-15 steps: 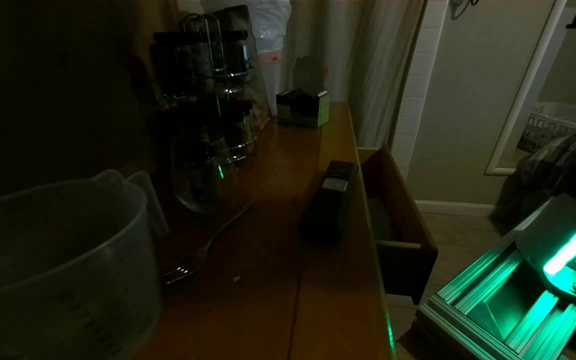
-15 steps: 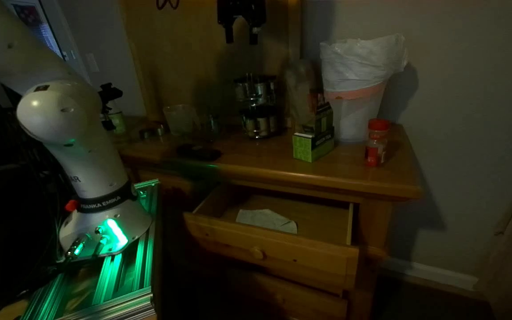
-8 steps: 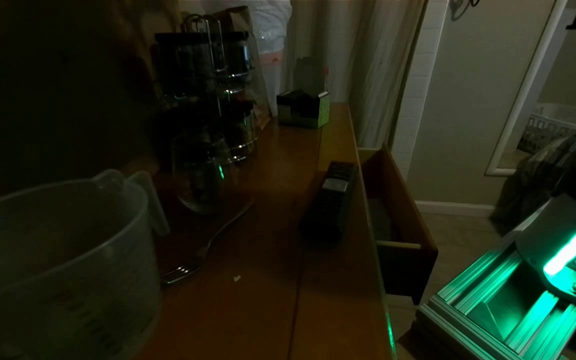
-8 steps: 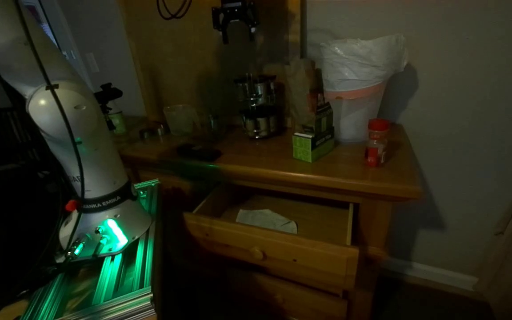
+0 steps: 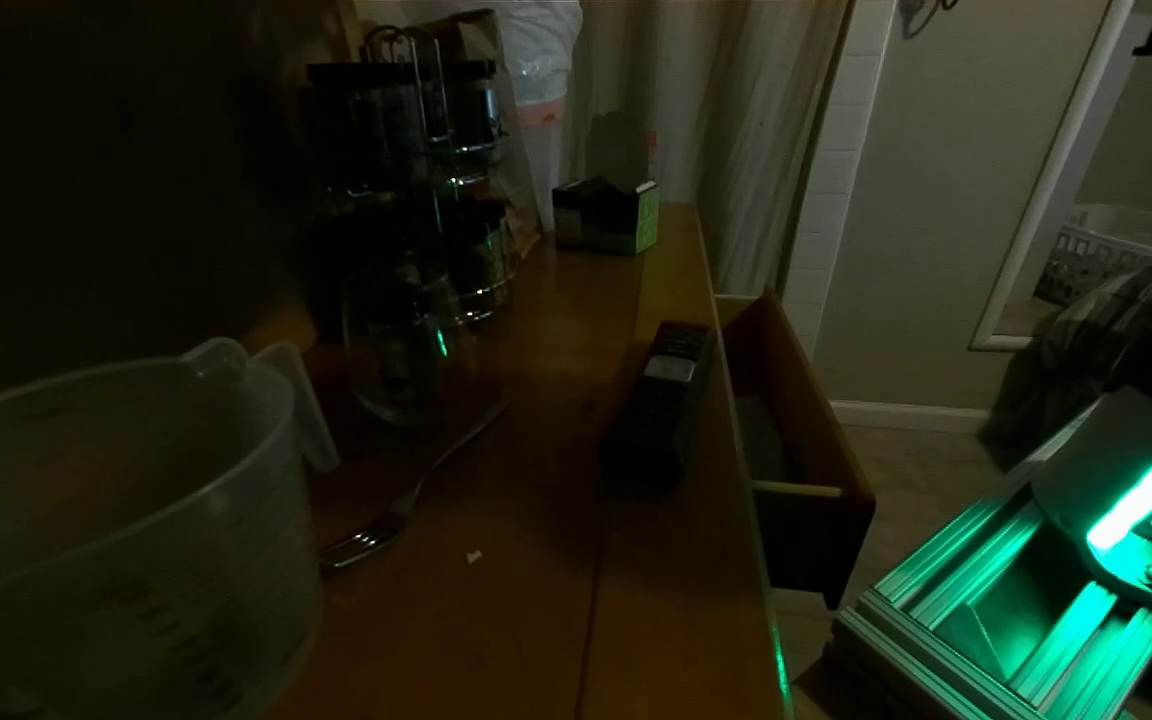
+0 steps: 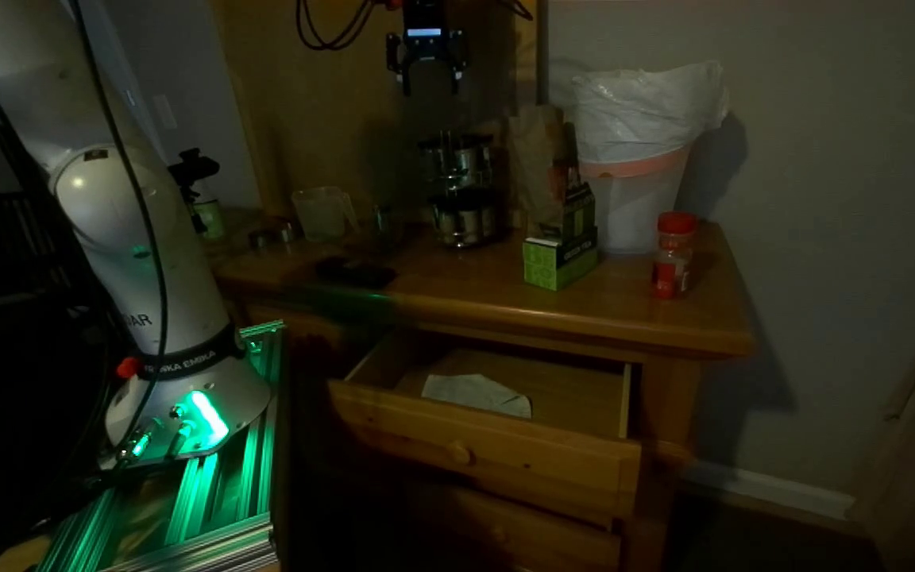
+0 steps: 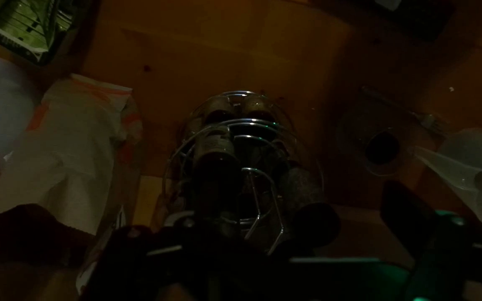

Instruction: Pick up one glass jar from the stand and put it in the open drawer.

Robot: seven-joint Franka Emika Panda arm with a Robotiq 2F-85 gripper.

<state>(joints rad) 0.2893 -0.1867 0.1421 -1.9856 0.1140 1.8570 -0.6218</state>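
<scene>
Claw (image 6: 430, 86) spread, empty, above the stand (image 6: 457, 187) on the tabletop (image 6: 457, 278); glass jars (image 6: 469, 162) sit in both tiers. I'd centre on one upper lid (image 7: 317, 225), descend straight, keep fingers (image 7: 404, 217) off the wire handle (image 7: 251, 169).

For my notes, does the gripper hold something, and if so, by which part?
Nothing is held: the gripper is open and empty, above the stand.

The stand (image 7: 249, 169) is shiny metal; beside it, a creased matt paper bag (image 7: 63, 150); beneath, a glossy wood counter (image 6: 465, 278).
</scene>
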